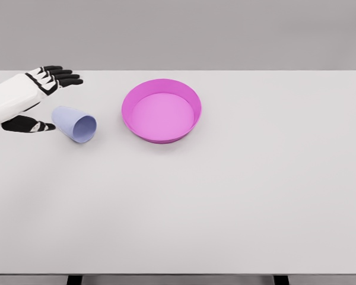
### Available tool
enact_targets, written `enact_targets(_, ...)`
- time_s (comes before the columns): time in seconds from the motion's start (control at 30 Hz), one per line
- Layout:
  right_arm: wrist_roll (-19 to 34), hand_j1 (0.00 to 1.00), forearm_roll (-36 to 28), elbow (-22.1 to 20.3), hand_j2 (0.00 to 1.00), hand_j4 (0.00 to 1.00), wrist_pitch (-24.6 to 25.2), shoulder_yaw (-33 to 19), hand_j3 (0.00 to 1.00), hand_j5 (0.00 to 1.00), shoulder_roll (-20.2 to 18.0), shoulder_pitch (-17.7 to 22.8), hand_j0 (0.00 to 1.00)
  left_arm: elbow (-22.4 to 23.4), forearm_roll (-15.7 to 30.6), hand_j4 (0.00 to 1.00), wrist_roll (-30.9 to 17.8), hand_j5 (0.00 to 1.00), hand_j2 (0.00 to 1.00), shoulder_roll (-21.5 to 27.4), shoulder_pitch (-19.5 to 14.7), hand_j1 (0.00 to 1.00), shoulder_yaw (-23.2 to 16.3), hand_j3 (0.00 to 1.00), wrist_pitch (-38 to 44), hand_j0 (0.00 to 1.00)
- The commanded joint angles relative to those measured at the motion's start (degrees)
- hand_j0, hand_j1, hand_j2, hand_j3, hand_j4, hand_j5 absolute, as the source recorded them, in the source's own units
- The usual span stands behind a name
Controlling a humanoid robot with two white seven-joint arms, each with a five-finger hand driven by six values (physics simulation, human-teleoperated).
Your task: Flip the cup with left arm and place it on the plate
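White table [225,208] fills nearly the whole head view, its near edge running along the bottom of the picture with two dark legs just showing beneath it. The near half of the top carries nothing but bare surface.

Farther back, left of the middle, a pale blue cup [75,124] lies on its side on the table. Its open mouth faces the camera and slightly right; its closed base points away toward the left.

Just left of the cup is the left hand [35,98], white with black fingers, coming in from the left edge. The hand is spread wide: the thumb [26,124] reaches out low, its tip close beside the cup's base, perhaps touching it, though the view does not settle that. The four fingers [62,76] stretch out higher and farther back, clear of the cup. The hand grips nothing.

Right of the cup, apart from it, a pink plate [161,133] with a raised rim sits upright on the table. Behind the table is a plain grey wall.
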Motion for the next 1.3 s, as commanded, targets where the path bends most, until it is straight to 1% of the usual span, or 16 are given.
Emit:
enact_targets(0.0,-0.42,1.0,-0.41,-0.14,1.0,1.0,-0.07,-0.41,1.0,1.0,0.0,0.0,1.0,0.02,0.4,1.0,0.03,1.0,1.0,0.33,0.09,1.0,0.12,1.0,0.07,1.0)
enact_targets(0.1,-0.42,1.0,-0.41,0.03,1.0,1.0,0.02,-0.23,1.0,1.0,0.0,0.35,1.0,0.11,0.31,1.0,-0.06,1.0,1.0,0.33,0.7,1.0,-0.32,1.0,0.07,1.0)
enact_targets(0.2,-0.42,1.0,-0.41,0.03,1.0,1.0,0.02,-0.23,1.0,1.0,0.0,0.35,1.0,0.63,-1.36,1.0,-3.22,1.0,1.0,0.68,0.53,1.0,-0.14,1.0,0.07,1.0)
enact_targets(0.27,-0.42,1.0,-0.41,0.03,1.0,1.0,0.02,-0.23,1.0,1.0,0.0,0.35,1.0,0.63,-1.45,1.0,-3.49,1.0,1.0,2.0,4.22,1.0,-0.05,1.0,0.07,1.0)
enact_targets(0.4,-0.42,1.0,-0.41,0.03,1.0,1.0,0.02,-0.23,1.0,1.0,0.0,0.35,1.0,0.72,-1.45,1.0,-3.49,1.0,1.0,1.74,6.59,1.0,-0.14,1.0,0.07,1.0)
enact_targets(0.43,-0.42,1.0,-0.41,0.03,1.0,1.0,0.02,-0.23,1.0,1.0,0.0,0.35,1.0,1.51,-1.45,1.0,-3.49,1.0,1.0,1.74,7.56,1.0,0.03,1.0,0.07,1.0)
enact_targets(0.53,-0.42,1.0,-0.41,0.03,1.0,1.0,0.02,-0.23,1.0,1.0,0.0,0.35,1.0,5.81,-1.01,1.0,-3.49,1.0,1.0,1.3,7.47,1.0,1.0,1.0,0.07,1.0)
enact_targets(0.6,-0.42,1.0,-0.41,0.03,1.0,1.0,0.02,-0.23,1.0,1.0,0.0,0.35,1.0,6.7,-0.4,1.0,-3.49,1.0,1.0,1.56,7.3,1.0,1.0,1.0,0.07,1.0)
enact_targets(0.7,-0.42,1.0,-0.41,0.03,1.0,1.0,0.02,-0.23,1.0,1.0,0.0,0.35,1.0,8.81,1.27,1.0,-3.49,1.0,1.0,4.81,9.76,1.0,1.09,1.0,0.07,1.0)
enact_targets(0.83,-0.42,1.0,-0.41,0.03,1.0,1.0,0.02,-0.23,1.0,1.0,0.0,0.35,1.0,10.39,2.07,1.0,-3.4,1.0,1.0,5.16,9.58,1.0,3.2,1.0,0.07,1.0)
enact_targets(0.87,-0.42,1.0,-0.41,0.03,1.0,1.0,0.02,-0.23,1.0,1.0,0.0,0.35,1.0,11.79,2.68,1.0,-3.4,1.0,1.0,6.48,9.67,1.0,3.81,1.0,0.07,1.0)
enact_targets(1.0,-0.42,1.0,-0.41,0.03,1.0,1.0,0.02,-0.23,1.0,1.0,0.0,0.35,1.0,20.05,1.8,1.0,-3.49,1.0,1.0,7.1,6.24,1.0,3.11,1.0,0.07,1.0)
enact_targets(1.1,-0.42,1.0,-0.41,0.03,1.0,1.0,0.02,-0.23,1.0,1.0,0.0,0.35,1.0,19.88,-1.0,1.0,-3.49,1.0,1.0,7.19,5.02,1.0,2.59,1.0,0.07,1.0)
enact_targets(1.17,-0.42,1.0,-0.41,0.03,1.0,1.0,0.02,-0.23,1.0,1.0,0.0,0.35,1.0,19.88,-4.17,1.0,-3.57,1.0,1.0,5.08,1.24,1.0,1.27,1.0,0.07,1.0)
enact_targets(1.2,-0.42,1.0,-0.41,0.03,1.0,1.0,0.02,-0.23,1.0,1.0,0.0,0.35,1.0,19.88,-4.52,1.0,-3.57,1.0,1.0,3.32,-1.31,1.0,-0.14,1.0,0.07,1.0)
enact_targets(1.27,-0.42,1.0,-0.41,0.03,1.0,1.0,0.02,-0.23,1.0,1.0,0.0,0.35,1.0,20.23,-4.88,1.0,-3.57,1.0,1.0,1.03,-4.3,1.0,-2.6,1.0,0.07,1.0)
